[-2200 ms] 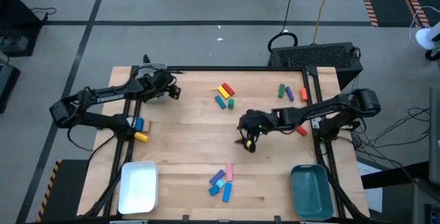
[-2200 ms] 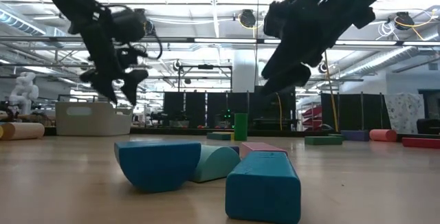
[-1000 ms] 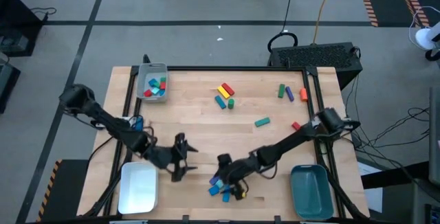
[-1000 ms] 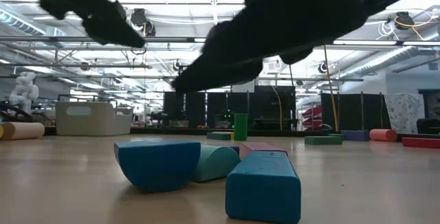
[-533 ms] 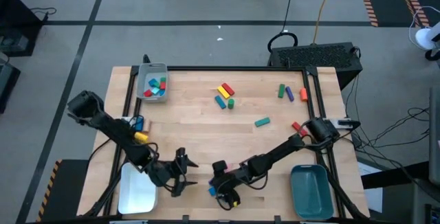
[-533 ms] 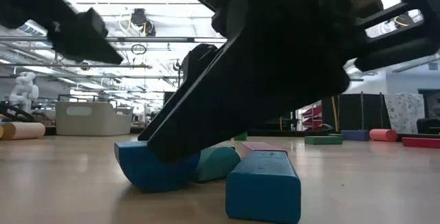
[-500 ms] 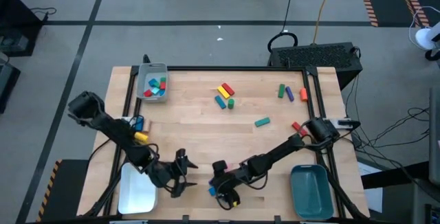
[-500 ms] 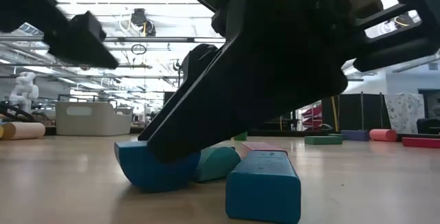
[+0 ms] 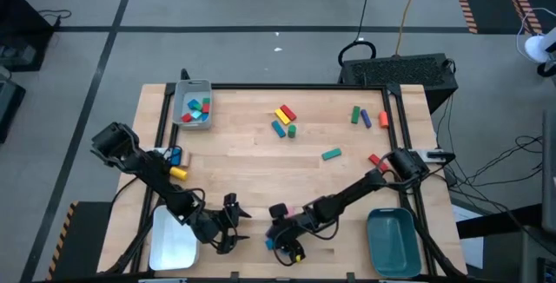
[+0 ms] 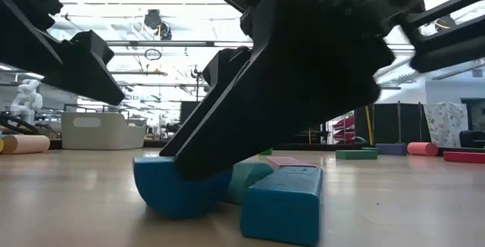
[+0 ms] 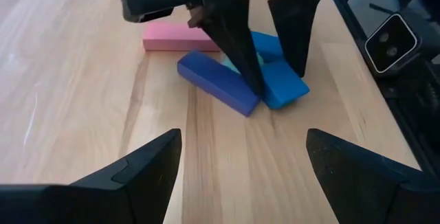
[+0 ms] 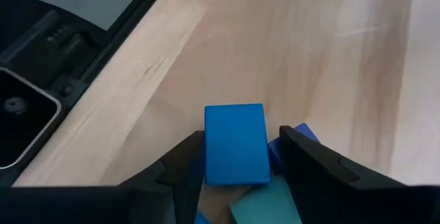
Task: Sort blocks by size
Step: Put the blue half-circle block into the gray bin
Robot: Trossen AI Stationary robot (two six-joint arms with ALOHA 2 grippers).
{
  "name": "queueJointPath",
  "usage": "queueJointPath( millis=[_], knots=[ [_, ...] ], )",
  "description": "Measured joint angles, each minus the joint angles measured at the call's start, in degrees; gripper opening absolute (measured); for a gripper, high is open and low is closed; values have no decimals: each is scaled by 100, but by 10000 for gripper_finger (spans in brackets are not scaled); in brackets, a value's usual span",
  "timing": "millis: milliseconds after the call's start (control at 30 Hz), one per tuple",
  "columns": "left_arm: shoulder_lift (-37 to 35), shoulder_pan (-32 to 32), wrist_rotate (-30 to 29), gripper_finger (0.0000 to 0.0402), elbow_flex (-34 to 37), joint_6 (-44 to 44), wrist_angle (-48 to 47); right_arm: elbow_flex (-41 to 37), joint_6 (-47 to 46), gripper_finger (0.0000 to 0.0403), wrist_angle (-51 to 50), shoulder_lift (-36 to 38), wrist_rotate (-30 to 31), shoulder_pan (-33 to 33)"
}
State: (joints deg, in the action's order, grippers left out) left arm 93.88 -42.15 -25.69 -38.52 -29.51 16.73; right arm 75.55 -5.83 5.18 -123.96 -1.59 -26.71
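A cluster of blocks lies near the table's near edge: a pink bar (image 11: 179,37), a dark blue bar (image 11: 216,83), a teal piece (image 11: 237,64), a blue half-round (image 10: 178,190) and a blue bar (image 12: 236,143). My right gripper (image 9: 280,235) is down in the cluster, part open around the blue half-round. My left gripper (image 9: 230,231) is open and empty, just left of the cluster and facing it. My right gripper has the blue half-round's two long sides (image 12: 206,157) between its two fingers (image 11: 234,45). The fingers come slanting down from the table's right and lie across the half-round. The half-round is slightly tilted, its underside (image 10: 276,236) at the table, against the teal piece.
A white tray (image 9: 174,235) stands near left and a teal tray (image 9: 393,240) near right. A grey tray (image 9: 193,108) with blocks stands far left. Loose blocks lie at the far centre (image 9: 283,118), at the far right (image 9: 367,116) and by the left edge (image 9: 176,172).
My left gripper has gone a long way toward the table's near edge, still open. My right gripper has come down into the cluster. The blue bar has turned and tipped slightly, and the blue half-round has slid a little along the table.
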Motion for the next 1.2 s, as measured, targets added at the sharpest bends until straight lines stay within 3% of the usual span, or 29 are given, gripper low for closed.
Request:
queueJointPath(
  millis=[300,600,833,1000,1200],
  knots=[
    [14,0,2,313,0,-8,247,-3,-45,173,-122,4,28,-98],
    [14,0,-7,313,0,-8,228,-9,-194,113,-337,4,-19,-159],
    [14,0,-39,313,0,-10,228,-11,-350,120,-357,2,46,-159],
    [14,0,-95,313,0,6,228,-36,-304,113,-223,88,352,-140],
    [14,-11,-182,313,0,714,266,-62,-134,115,-105,475,765,-31]
  ],
)
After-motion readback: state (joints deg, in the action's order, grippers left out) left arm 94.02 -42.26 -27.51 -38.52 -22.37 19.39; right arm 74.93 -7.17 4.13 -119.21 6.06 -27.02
